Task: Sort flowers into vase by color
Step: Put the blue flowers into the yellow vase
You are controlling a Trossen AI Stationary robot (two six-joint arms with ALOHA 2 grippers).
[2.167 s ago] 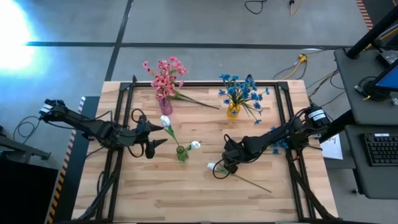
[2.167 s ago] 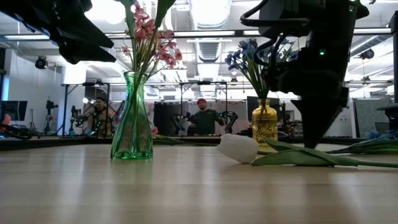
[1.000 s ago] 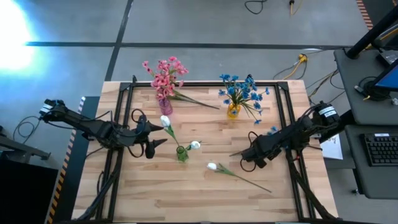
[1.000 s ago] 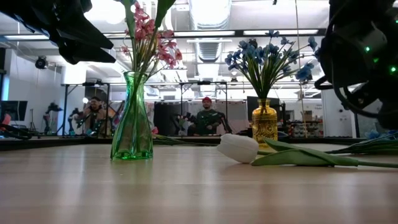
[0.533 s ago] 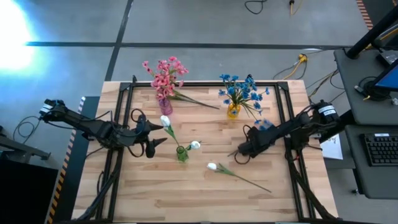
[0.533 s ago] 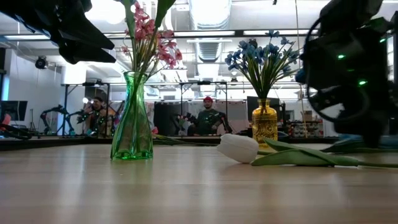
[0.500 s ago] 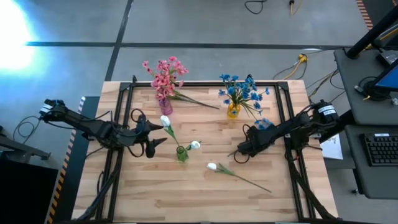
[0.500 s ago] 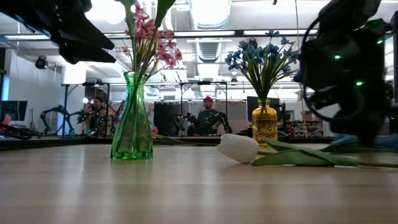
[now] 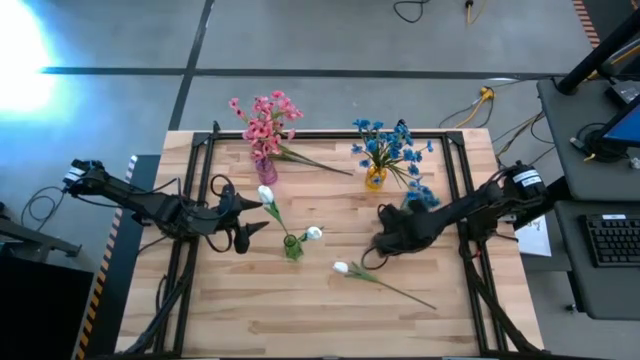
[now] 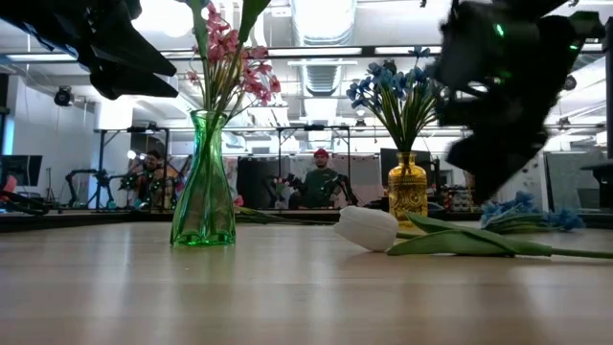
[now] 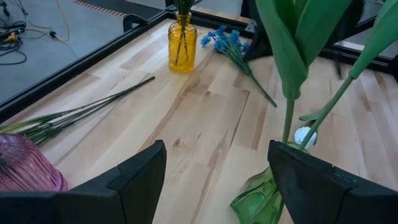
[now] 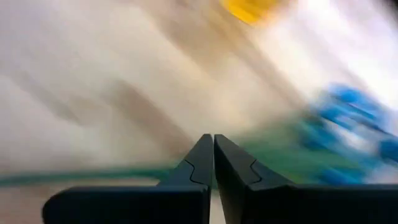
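Robotics lab, other robot arms, ceiling ducts, concrete floor

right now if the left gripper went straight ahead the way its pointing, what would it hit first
Most likely the green vase with the white tulips: from the left wrist view it sits just beyond the open left gripper, slightly off the centre line. Depth is hard to judge, so it might only brush the vase or the tulip stems.

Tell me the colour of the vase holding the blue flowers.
The vase is yellow, amber-tinted glass, with the blue flowers standing in it. The left wrist view shows it best.
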